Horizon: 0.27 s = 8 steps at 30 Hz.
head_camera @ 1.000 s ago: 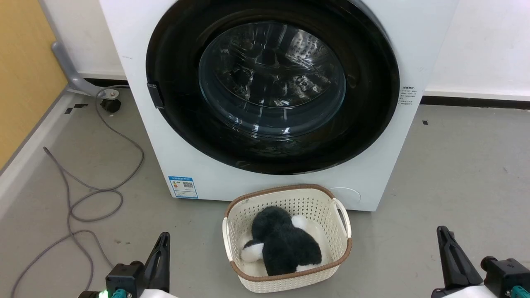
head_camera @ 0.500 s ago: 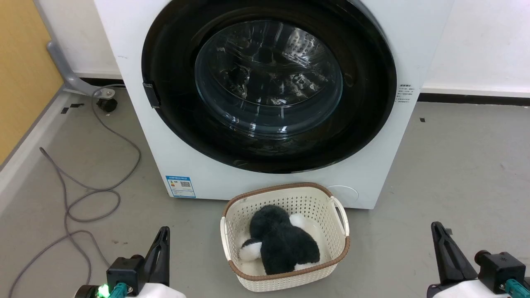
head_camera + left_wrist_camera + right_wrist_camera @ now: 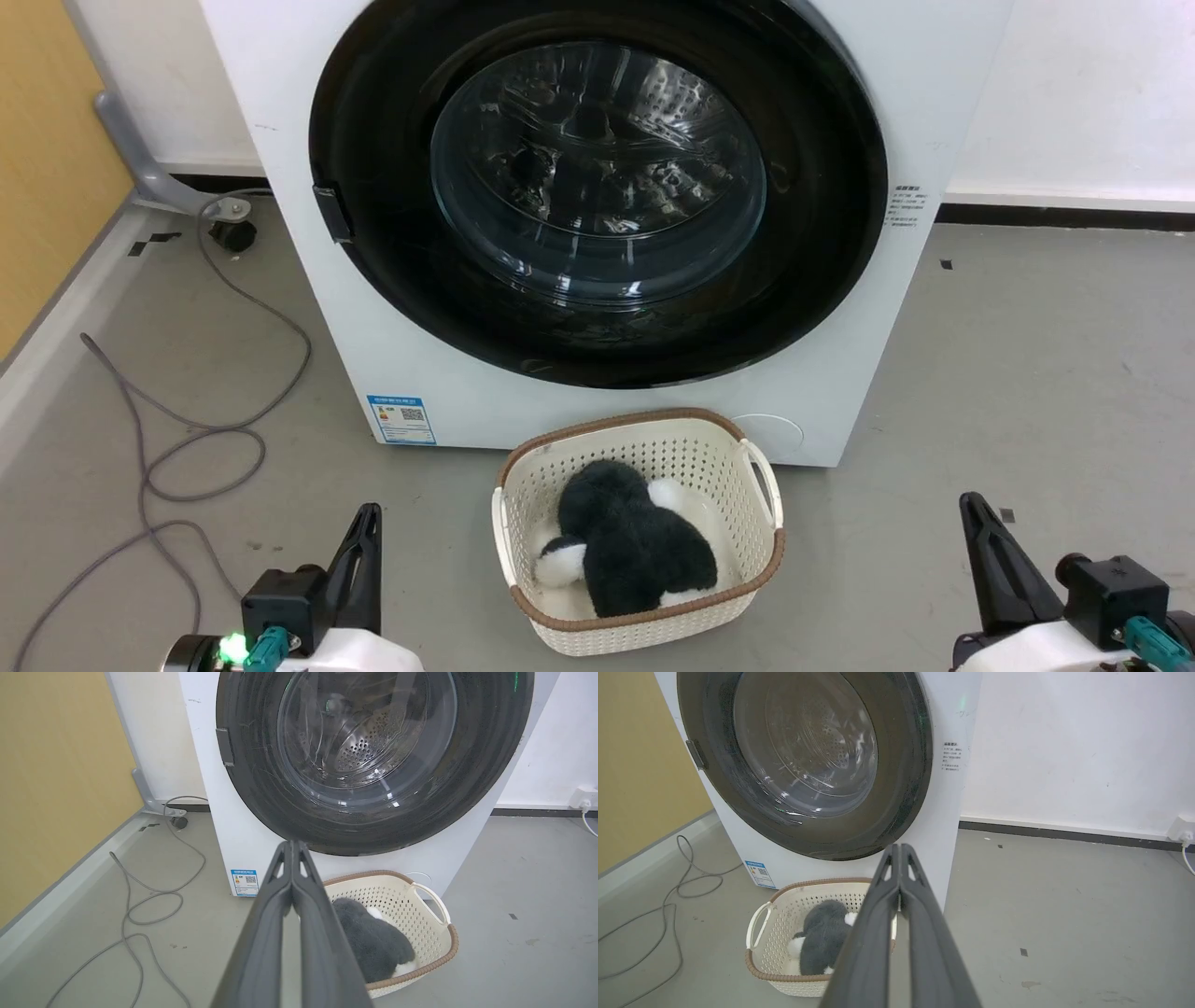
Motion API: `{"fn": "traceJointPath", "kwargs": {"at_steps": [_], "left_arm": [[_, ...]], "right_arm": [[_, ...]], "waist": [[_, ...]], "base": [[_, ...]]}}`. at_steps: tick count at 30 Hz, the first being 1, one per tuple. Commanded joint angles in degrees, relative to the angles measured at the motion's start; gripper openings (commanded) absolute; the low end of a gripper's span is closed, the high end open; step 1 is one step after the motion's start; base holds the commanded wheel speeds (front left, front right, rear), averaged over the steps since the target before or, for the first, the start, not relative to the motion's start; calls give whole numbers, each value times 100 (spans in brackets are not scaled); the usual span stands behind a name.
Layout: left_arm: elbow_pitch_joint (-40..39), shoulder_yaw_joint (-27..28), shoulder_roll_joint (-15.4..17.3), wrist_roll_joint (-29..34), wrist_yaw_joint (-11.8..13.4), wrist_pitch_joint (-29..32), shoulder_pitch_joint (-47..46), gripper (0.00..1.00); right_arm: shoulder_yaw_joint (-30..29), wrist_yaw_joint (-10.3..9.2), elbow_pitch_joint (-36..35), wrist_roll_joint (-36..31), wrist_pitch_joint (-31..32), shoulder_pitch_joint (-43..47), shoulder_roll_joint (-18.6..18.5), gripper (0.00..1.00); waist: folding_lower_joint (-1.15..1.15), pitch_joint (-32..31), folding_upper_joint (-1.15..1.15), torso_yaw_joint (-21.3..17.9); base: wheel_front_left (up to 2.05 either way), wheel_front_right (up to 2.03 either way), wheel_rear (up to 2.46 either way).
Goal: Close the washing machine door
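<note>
White sheet-metal front-loading washing machine (image 3: 934, 84), one, at 12 o'clock in the head view. One round, glossy black washing machine door (image 3: 822, 233) with a bulging clear glass centre lies flush against the machine's front, shut as far as can be seen. Small dark latch tab (image 3: 331, 213) at the door's 9 o'clock edge. Perforated steel drum (image 3: 369, 746) shows through the glass. One blue-white sticker (image 3: 401, 420) at the machine's 7 o'clock corner; one small printed label (image 3: 904, 207) at 3 o'clock.

One cream perforated plastic basket (image 3: 653, 453) with a brown rim stands on the floor just beside the machine's foot, at 6 o'clock from the door. One black-and-white plush toy (image 3: 635, 555) lies inside it.

Grippers, two. Left gripper (image 3: 371, 513) at 7 o'clock, right gripper (image 3: 969, 504) at 5 o'clock. Each pair of long dark fingers is pressed together, clenched on nothing, well apart from door and basket.

Surface: smooth grey floor (image 3: 1027, 373) with a few dark marks. One grey cable (image 3: 233, 434) loops at 9 o'clock.

Room: white wall (image 3: 1074, 93) with black skirting strip (image 3: 1064, 217) behind; yellow panel (image 3: 47, 140) at 10 o'clock; one white wall socket (image 3: 1181, 830) at 3 o'clock in the right wrist view.
</note>
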Motion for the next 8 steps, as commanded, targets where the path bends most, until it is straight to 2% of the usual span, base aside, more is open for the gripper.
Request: {"fn": "traceJointPath", "kwargs": {"at_steps": [1, 8], "left_arm": [[-46, 21, -3, 52, 27, 29, -105, 0], [-94, 30, -9, 89, 40, 99, -131, 0]], "right_arm": [[27, -3, -41, -53, 29, -110, 19, 0], [64, -3, -57, -89, 87, -148, 20, 0]], "waist": [[0, 4, 0, -6], [0, 17, 0, -28]], "base": [[0, 0, 0], [0, 0, 0]]}}
